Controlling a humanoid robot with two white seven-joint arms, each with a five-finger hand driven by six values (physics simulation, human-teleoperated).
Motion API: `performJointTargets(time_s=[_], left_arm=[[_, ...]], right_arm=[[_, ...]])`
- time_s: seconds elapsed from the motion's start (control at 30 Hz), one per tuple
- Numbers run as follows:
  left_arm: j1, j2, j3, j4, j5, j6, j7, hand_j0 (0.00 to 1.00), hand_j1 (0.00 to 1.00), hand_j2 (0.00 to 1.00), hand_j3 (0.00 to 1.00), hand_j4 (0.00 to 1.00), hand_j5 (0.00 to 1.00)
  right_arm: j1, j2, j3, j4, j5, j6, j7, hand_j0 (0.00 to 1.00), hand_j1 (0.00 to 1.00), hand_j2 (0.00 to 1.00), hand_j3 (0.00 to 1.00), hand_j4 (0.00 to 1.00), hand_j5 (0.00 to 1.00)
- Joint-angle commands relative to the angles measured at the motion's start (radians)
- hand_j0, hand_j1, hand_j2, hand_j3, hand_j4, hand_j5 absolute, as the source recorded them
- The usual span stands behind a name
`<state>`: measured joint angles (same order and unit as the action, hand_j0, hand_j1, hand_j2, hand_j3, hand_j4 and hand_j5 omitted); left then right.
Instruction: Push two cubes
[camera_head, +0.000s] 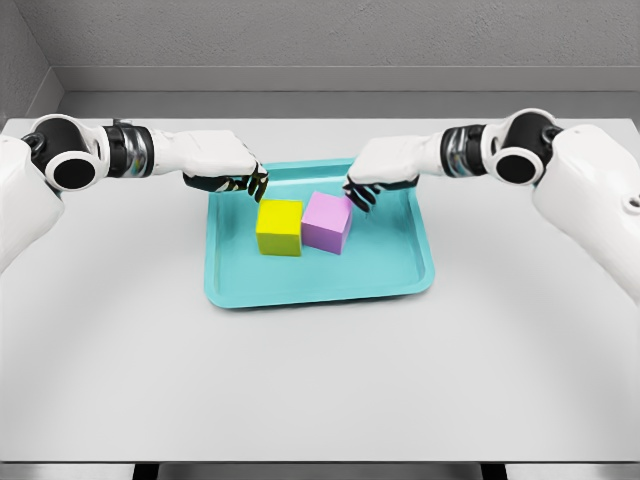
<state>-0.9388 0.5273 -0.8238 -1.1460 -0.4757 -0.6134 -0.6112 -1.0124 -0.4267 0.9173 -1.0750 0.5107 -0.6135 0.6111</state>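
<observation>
A tray (410, 265) sat mid-table (320, 390) holding two cubes side by side, the left cube (279, 227) touching the right cube (328, 222), with the left hand (222, 165) behind-left and the right hand (385, 168) behind-right.

One view only, from the robot's head: it looks forward and steeply down on the bench (320, 380) from above its near edge, taking in the whole width and the grey wall behind. The tray (400, 270) sits just above the frame's centre, at middling range. Both arms enter from the upper sides towards the tray.
</observation>
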Motion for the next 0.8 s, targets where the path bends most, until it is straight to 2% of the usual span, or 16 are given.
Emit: performJointTargets(time_s=[0.0,0.07,0.17,0.3,0.53,0.77], left_arm=[[0.0,0.0,0.002,0.0,0.005,0.003,0.0,0.45,0.45,0.45,0.45,0.45,0.45],[0.0,0.002,0.002,0.0,0.005,0.003,0.0,0.45,0.45,0.45,0.45,0.45,0.45],[-0.002,0.002,0.005,0.0,0.005,0.003,0.0,0.45,0.45,0.45,0.45,0.45,0.45],[-0.002,0.02,0.008,0.0,0.005,0.003,0.0,0.45,0.45,0.45,0.45,0.45,0.45],[0.003,0.057,0.029,0.002,0.006,0.003,0.0,0.45,0.45,0.45,0.45,0.45,0.45],[0.005,0.059,0.029,0.002,0.005,0.003,0.0,0.46,0.46,0.46,0.46,0.46,0.46]], right_arm=[[0.0,-0.006,-0.06,0.001,-0.005,0.003,0.0,0.25,0.25,0.25,0.25,0.25,0.25],[-0.02,0.003,-0.078,0.027,-0.003,0.003,0.0,0.25,0.25,0.25,0.25,0.25,0.25],[-0.049,0.078,-0.081,0.122,0.06,0.003,0.0,0.25,0.25,0.25,0.25,0.25,0.25],[-0.055,0.124,-0.08,0.182,0.066,0.003,0.0,0.24,0.24,0.24,0.24,0.24,0.24],[-0.054,0.187,-0.071,0.216,0.135,0.003,0.0,0.24,0.24,0.24,0.24,0.24,0.24],[-0.054,0.204,-0.057,0.25,0.143,0.003,0.0,0.24,0.24,0.24,0.24,0.24,0.24]])
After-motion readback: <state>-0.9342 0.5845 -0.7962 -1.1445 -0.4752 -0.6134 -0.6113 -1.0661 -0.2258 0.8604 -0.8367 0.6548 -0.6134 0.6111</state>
